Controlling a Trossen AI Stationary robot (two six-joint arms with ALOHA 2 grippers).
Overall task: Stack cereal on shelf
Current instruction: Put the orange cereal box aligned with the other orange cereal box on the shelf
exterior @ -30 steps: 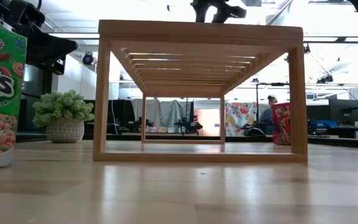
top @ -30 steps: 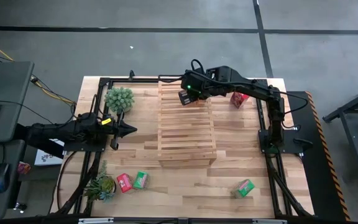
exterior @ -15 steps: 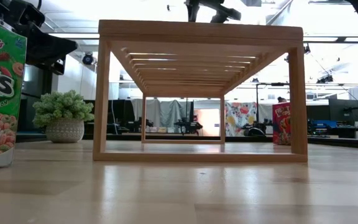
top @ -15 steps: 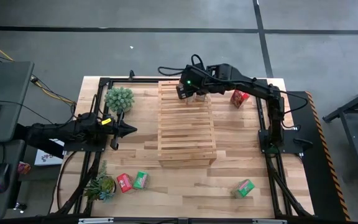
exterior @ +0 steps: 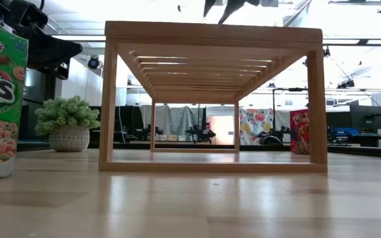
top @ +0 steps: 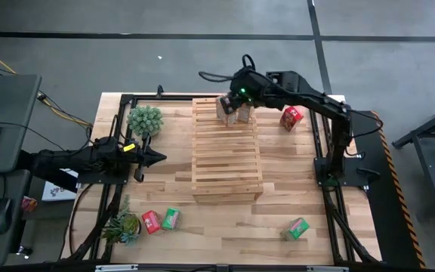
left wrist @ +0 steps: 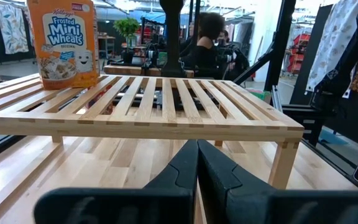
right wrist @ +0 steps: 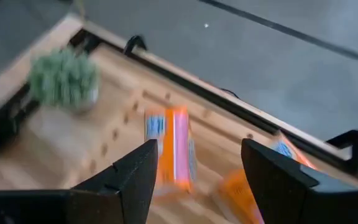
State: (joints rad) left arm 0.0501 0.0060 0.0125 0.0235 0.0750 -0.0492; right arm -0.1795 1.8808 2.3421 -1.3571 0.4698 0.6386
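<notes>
Jaws open, risen off orange box (right wrist: pixel 174 146)

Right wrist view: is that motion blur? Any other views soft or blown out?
Right wrist view: heavily smeared, the orange box and plant streaked; open right claw fingers stay sharp. Low view: bright backlight behind the shelf, the near green box cropped. Left wrist view: shut left claw soft, box lettering legible.

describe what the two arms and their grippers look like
Both arms are dark, nearly black, jointed segments. The right arm carries looping black cables and a small green light near its wrist. The left arm shows a small yellow mark near its gripper. Each gripper has two dark, smooth, tapering fingers.
</notes>
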